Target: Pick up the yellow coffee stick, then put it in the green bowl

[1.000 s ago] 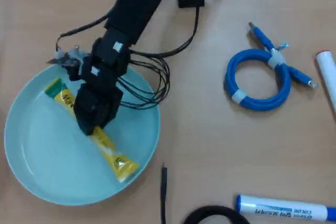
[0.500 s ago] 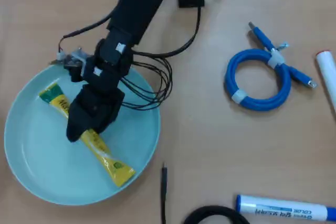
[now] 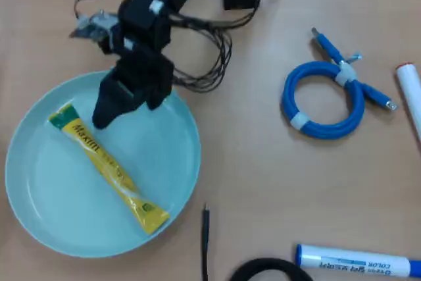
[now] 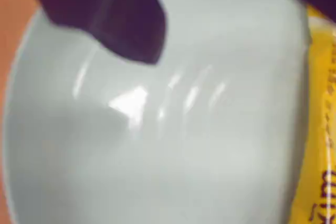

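Note:
The yellow coffee stick lies flat and diagonal inside the green bowl, its green-banded end at the upper left. My black gripper hangs over the bowl's upper part, just beside that end of the stick. In the wrist view the gripper shows one dark finger at the top left and another at the top right corner, apart, with bare bowl floor between them. The stick runs along the right edge, outside the jaws. The gripper is open and holds nothing.
A coiled blue cable lies at the right. A white-and-blue marker lies at the bottom right, and another white pen at the right edge. A thin black cable and a black loop lie at the bottom. The arm's wires trail behind the bowl.

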`<state>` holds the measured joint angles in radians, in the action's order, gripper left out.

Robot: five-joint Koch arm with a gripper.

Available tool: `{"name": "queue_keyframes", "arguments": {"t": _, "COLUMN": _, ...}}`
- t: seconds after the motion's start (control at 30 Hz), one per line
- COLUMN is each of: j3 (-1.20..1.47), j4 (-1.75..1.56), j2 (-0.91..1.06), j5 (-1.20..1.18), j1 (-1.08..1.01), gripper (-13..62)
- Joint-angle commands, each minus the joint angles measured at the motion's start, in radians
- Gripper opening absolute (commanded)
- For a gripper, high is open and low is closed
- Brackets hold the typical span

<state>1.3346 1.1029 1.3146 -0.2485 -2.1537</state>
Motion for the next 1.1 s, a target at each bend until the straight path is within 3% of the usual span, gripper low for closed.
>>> {"name": "queue_keyframes", "arguments": {"t": 0.0, "j3": -0.086, "j4": 0.064, "j2": 0.127, "j5": 0.002, "j1": 0.003, "gripper": 57.6}}
{"name": "queue_keyframes", "arguments": {"t": 0.3, "j3": 0.008, "j4": 0.169, "j2": 0.333, "j5": -0.005, "j1": 0.141, "gripper": 57.7}}
{"name": "queue_keyframes", "arguments": {"t": 0.93, "j3": 0.741, "j4": -0.374, "j2": 0.746, "j5": 0.006, "j1": 0.442, "gripper": 57.2}}
{"name": "queue_keyframes", "arguments": {"t": 1.0, "j3": 0.85, "j4": -0.476, "j2": 0.792, "j5": 0.002, "j1": 0.451, "gripper": 54.5}}
{"name": "queue_keyframes", "arguments": {"t": 1.07, "j3": 0.946, "j4": -0.577, "j2": 0.833, "j5": -0.002, "j1": 0.456, "gripper": 46.8}}
